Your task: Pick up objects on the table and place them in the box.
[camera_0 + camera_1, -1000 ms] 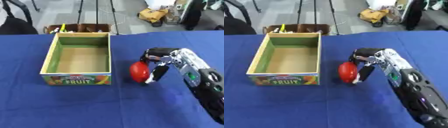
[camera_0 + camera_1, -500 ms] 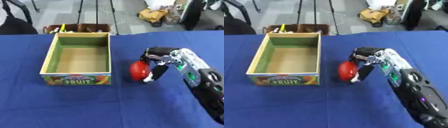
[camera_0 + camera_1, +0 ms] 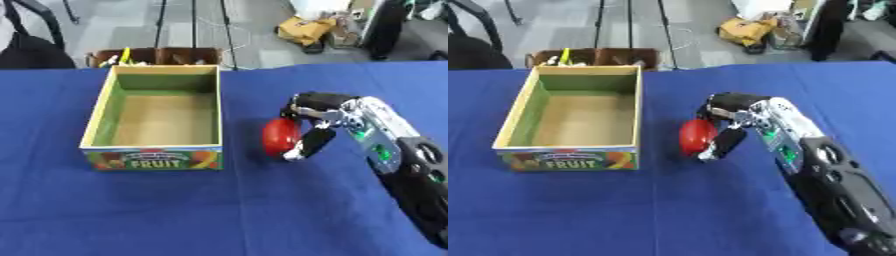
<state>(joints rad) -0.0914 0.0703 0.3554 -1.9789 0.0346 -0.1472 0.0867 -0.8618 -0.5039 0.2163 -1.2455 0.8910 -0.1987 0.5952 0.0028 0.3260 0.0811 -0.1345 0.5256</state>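
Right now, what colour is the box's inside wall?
Green inside the box, clearest in the left eye view.

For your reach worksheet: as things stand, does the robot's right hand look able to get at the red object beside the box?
Probably yes. The right hand is already curled round the red object, with bare blue cloth about them and nothing between; the box stands apart to its left.

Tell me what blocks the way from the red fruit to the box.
Only the box's own near-side wall lies between the red fruit and the box interior, so the fruit must go over it. The cloth between them is bare. The right hand curls round the fruit.
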